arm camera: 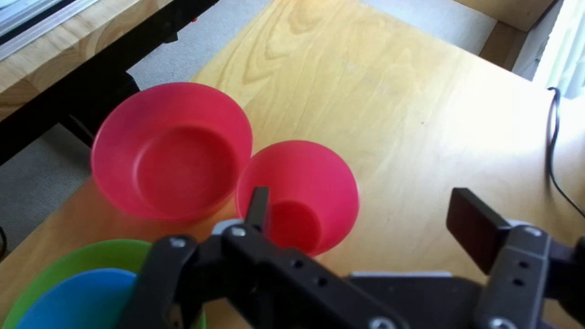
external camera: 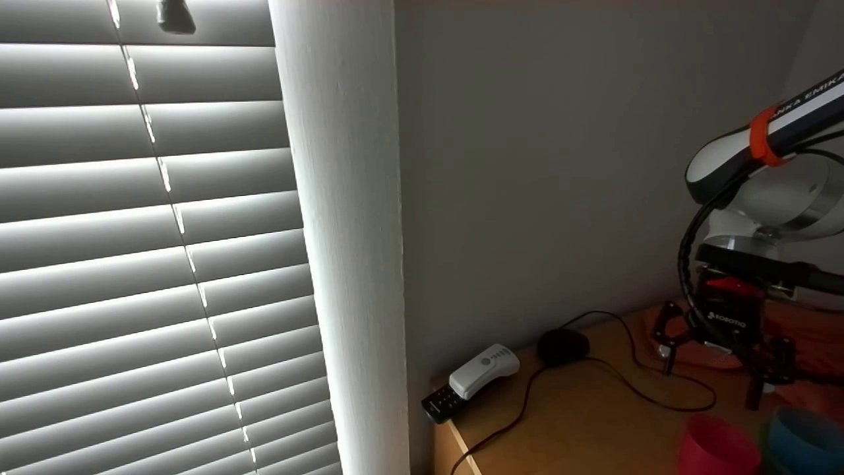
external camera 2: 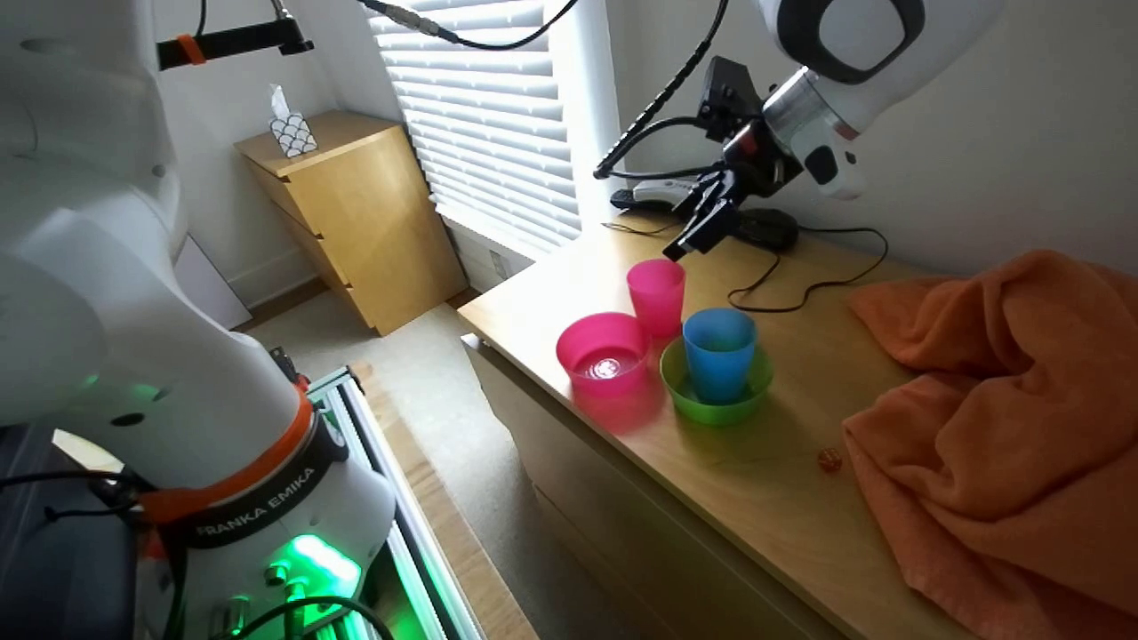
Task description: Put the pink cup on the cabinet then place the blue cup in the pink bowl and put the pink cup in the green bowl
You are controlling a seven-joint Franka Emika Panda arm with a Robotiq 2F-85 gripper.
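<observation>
One gripper (arm camera: 364,211) | fingers (arm camera: 475,230) wide apart | near pink cup (arm camera: 304,173)

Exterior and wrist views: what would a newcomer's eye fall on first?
Probably the bright colours on the wooden cabinet: a pink cup beside a pink bowl, and a blue cup standing in a green bowl. The open black Robotiq gripper hangs above, and an orange cloth lies crumpled at the right of an exterior view. Backlit window blinds fill the left of an exterior view.

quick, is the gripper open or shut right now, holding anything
Robotiq gripper: open, fingers spread wide, holding nothing; the pink cup is not gripped.
</observation>
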